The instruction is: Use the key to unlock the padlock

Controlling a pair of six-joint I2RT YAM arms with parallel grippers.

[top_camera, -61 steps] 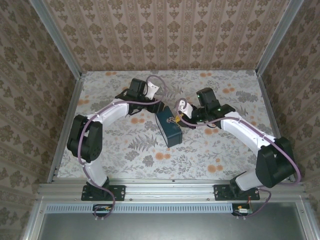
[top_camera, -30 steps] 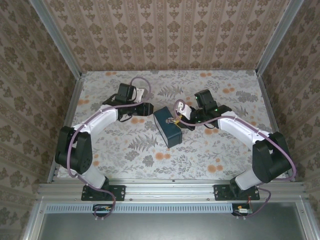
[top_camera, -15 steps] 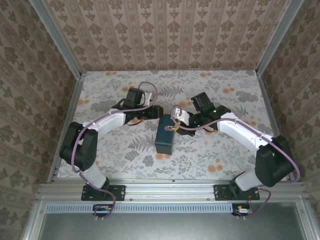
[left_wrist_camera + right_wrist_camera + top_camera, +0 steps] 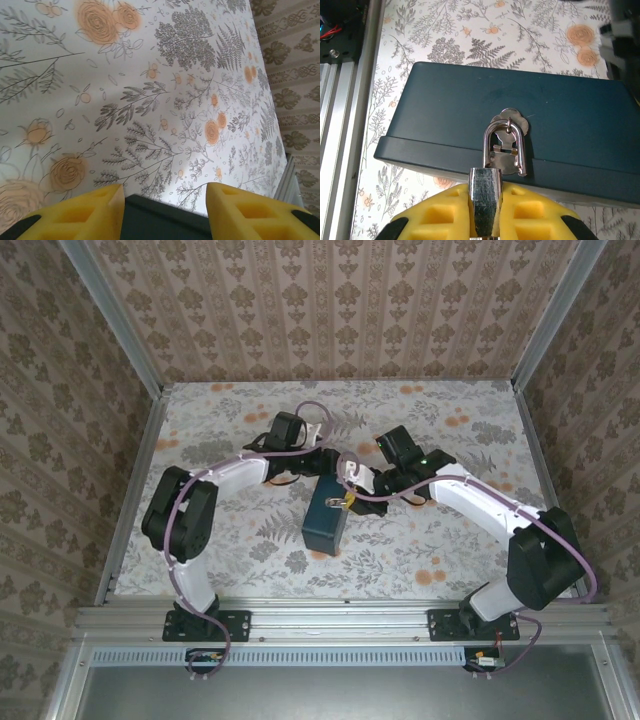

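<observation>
left gripper (image 4: 165, 191) astride tin (image 4: 165, 220); grip unclear | right gripper (image 4: 486, 189) angled inward; clamps padlock (image 4: 486, 210)

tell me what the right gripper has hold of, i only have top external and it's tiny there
Observer: In the right wrist view the right gripper is shut on the padlock, a yellow pad on each side of its body.
Operator: is the lock hooked to anything
Observer: Yes. Its shackle passes through the silver hasp on the front of the blue tin.
Operator: and the left one
Observer: In the left wrist view the left gripper has its jaws apart, with a dark teal edge, likely the tin, low between them. I cannot tell whether they touch it.
</observation>
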